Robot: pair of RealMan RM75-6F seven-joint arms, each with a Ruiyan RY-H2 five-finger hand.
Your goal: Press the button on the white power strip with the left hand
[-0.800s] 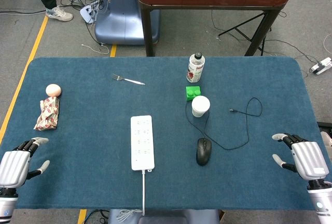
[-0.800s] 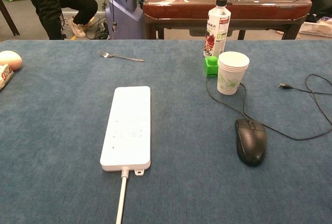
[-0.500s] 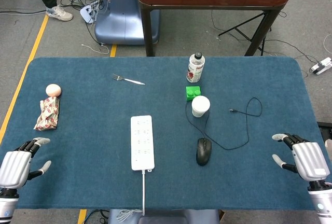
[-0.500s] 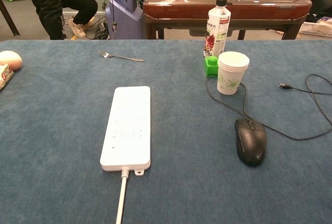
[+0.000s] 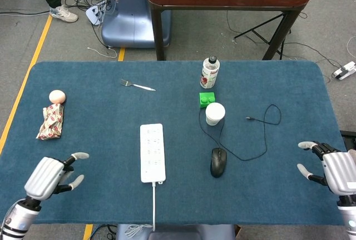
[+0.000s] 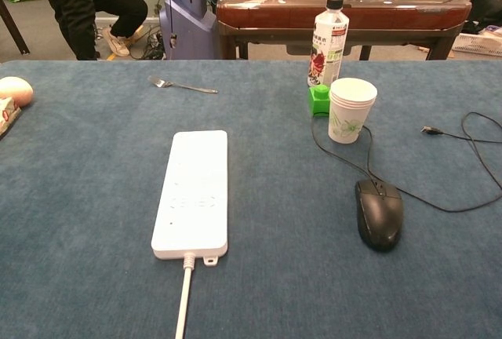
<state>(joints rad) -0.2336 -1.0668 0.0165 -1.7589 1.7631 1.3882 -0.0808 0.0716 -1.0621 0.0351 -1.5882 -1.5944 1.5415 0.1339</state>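
Note:
The white power strip (image 5: 152, 152) lies lengthwise in the middle of the blue table, its cable running off the near edge; the chest view shows the strip (image 6: 194, 192) too. I cannot make out its button. My left hand (image 5: 49, 176) hovers near the table's front left, well left of the strip, fingers apart and holding nothing. At the front right edge my right hand (image 5: 336, 170) is also open and empty. Neither hand appears in the chest view.
A black mouse (image 5: 218, 161) with a looping cable lies right of the strip. Behind it stand a paper cup (image 5: 214, 113), a green block (image 5: 207, 99) and a bottle (image 5: 209, 71). A fork (image 5: 137, 85) lies far back; an egg and a patterned packet lie at left.
My left hand has moved right and inward over the table, toward the power strip. My right hand has risen slightly.

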